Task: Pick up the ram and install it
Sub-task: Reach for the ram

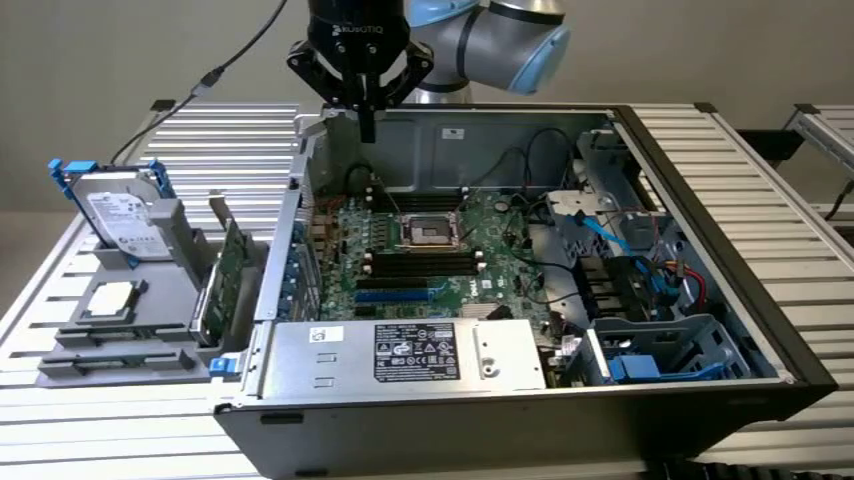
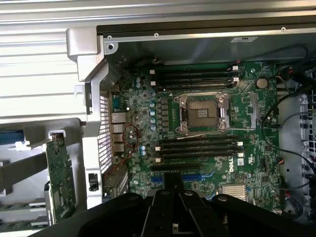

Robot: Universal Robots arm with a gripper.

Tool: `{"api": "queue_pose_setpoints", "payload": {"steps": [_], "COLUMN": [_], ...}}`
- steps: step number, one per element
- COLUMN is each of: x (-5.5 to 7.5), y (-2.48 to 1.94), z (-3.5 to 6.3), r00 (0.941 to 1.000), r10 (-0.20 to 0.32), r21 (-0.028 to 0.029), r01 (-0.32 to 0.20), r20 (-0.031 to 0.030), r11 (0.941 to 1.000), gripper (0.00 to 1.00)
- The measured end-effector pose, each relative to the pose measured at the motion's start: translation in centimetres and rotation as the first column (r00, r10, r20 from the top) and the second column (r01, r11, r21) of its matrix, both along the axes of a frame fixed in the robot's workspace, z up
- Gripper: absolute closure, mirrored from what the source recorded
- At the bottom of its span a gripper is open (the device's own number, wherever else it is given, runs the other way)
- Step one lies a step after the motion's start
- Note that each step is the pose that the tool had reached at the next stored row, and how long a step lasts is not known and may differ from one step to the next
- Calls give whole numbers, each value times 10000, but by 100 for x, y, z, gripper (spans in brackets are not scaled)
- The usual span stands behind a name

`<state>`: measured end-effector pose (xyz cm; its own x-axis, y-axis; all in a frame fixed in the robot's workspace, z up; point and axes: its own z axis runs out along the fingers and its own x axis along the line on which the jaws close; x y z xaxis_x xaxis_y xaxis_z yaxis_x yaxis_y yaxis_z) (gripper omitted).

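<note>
My jaws hang pinched shut and empty over the open case (image 1: pixel 296 235), while the ram (image 2: pixel 17 205), I judge, lies slotted edge-up in the grey holder (image 1: pixel 80 368) on the bench (image 1: pixel 801 300), ready for pinching

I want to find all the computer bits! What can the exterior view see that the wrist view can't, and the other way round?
The exterior view adds the robot arm and the silver box with a sticker. The wrist view adds a clearer look at the round battery. Both show the shut gripper, the green board, its square socket and the black slots.
</note>
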<state>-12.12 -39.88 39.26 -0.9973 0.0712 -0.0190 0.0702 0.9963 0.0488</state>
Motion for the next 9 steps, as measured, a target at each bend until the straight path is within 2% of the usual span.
{"api": "queue_pose_setpoints", "payload": {"steps": [5,9], "x": [-32,-160], "y": [1,8], "z": [0,-4], "r00": [10000,9999], "r10": [1,0], "r21": [-2,1], "r01": [-1,0], "r20": [-16,-155], "r11": [10000,10000], "gripper": [89,89]}}
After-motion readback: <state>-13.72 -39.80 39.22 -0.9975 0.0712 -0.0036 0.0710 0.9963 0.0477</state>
